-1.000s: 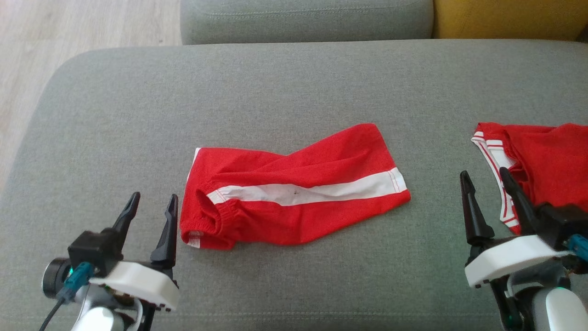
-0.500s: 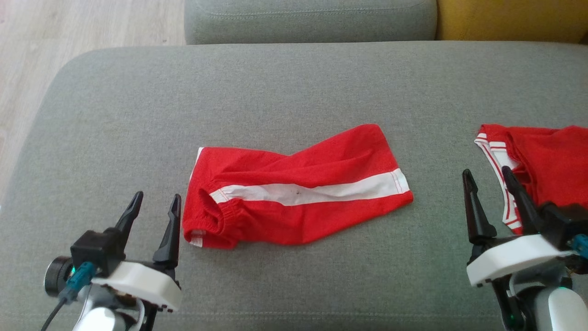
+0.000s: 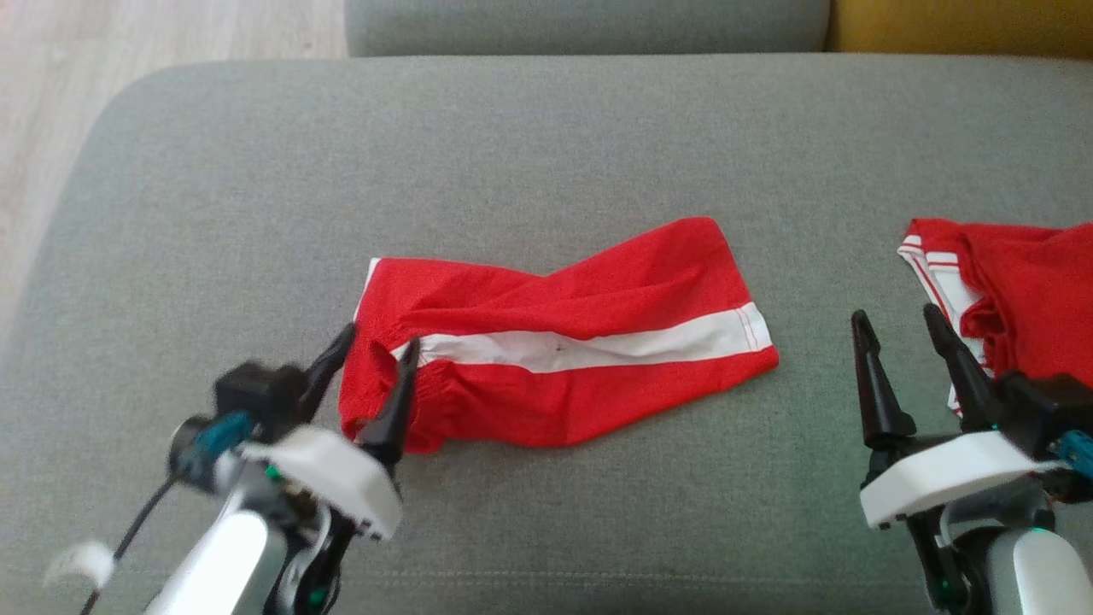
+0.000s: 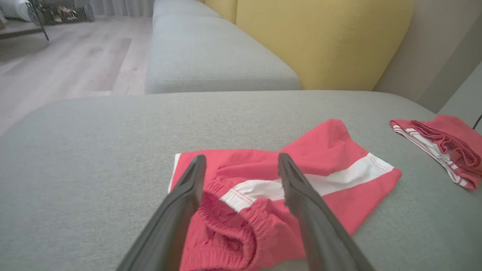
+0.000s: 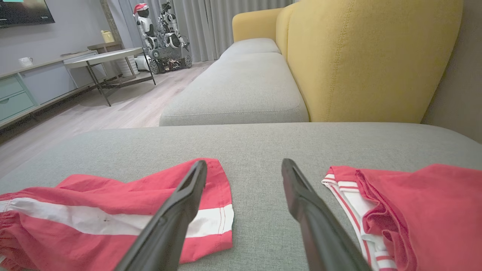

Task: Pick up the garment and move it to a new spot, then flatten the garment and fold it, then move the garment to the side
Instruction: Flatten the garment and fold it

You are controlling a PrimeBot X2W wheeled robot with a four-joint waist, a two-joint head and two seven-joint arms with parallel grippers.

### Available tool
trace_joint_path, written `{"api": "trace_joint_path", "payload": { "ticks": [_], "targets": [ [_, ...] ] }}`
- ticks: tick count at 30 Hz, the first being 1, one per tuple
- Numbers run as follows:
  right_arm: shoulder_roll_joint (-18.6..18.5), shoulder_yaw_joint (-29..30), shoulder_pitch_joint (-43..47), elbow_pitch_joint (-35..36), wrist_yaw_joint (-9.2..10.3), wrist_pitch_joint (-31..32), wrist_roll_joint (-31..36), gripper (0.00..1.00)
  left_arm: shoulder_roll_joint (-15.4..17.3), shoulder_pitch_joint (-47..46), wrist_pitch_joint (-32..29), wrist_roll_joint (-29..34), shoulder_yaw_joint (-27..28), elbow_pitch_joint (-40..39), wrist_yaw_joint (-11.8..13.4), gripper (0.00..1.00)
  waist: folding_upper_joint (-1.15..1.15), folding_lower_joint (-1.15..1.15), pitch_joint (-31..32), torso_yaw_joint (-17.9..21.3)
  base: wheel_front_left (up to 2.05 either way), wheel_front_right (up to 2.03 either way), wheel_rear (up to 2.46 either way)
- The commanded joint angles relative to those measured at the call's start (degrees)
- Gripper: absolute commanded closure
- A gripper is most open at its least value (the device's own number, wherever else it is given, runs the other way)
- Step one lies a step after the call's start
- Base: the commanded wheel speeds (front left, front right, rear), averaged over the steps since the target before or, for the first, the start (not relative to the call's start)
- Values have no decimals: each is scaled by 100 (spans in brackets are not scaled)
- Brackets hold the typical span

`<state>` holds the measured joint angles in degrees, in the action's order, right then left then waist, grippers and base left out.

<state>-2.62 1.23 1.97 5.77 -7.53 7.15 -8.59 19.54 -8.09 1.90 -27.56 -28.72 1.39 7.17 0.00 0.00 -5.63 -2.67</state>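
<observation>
Shorts, red with a white stripe, are the garment we see in the head view, lying on the grey sofa seat, our left pincer wide open and empty over the waistband end, likely because that gathered edge offers the easiest hold. In the left wrist view its fingers straddle the elastic waistband without closing. In the right wrist view our right pincer hangs wide and empty between the garment's hem and a second red garment, apparently waiting.
</observation>
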Motion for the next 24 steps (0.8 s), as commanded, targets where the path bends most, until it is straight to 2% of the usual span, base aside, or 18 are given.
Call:
{"api": "trace_joint_path", "payload": {
  "ticks": [1,7,12,18,19,20,21,22,23,24],
  "targets": [
    [-26,-167,-253,196,4,14,-39,0,37,-368,-94,-86,199,-63,-51,0,0,0,-70,32,0,0,0],
    [-26,-181,-314,142,4,-27,-69,0,-124,-530,-456,-492,197,536,-195,0,0,0,-225,136,0,0,0],
    [-26,-146,-326,102,4,-69,-82,0,-186,-500,-452,-675,254,795,-229,0,0,0,-290,180,0,0,0],
    [-26,-154,-392,72,4,-84,-96,0,-230,-578,-368,-838,283,899,-405,0,0,0,-359,212,0,0,0],
    [-26,-156,-408,63,4,-81,-92,0,-228,-601,-329,-828,286,895,-418,23,0,0,-367,215,0,0,0],
    [-26,-159,-426,48,4,-76,-86,0,-218,-621,-280,-802,287,886,-422,53,0,0,-373,216,0,0,0],
    [-26,-164,-443,26,4,-62,-74,0,-216,-631,-247,-793,287,879,-428,70,0,0,-379,212,0,0,0],
    [-26,-164,-464,1,4,-52,-67,0,-217,-635,-230,-796,287,872,-434,95,0,0,-386,206,0,0,0],
    [-26,-168,-491,-29,4,-42,-59,0,-210,-639,-211,-787,285,862,-435,100,0,0,-391,198,0,0,0],
    [-26,-183,-524,-69,4,-18,-43,0,-205,-639,-193,-784,286,848,-437,100,0,0,-397,190,0,0,0]
  ]
}}
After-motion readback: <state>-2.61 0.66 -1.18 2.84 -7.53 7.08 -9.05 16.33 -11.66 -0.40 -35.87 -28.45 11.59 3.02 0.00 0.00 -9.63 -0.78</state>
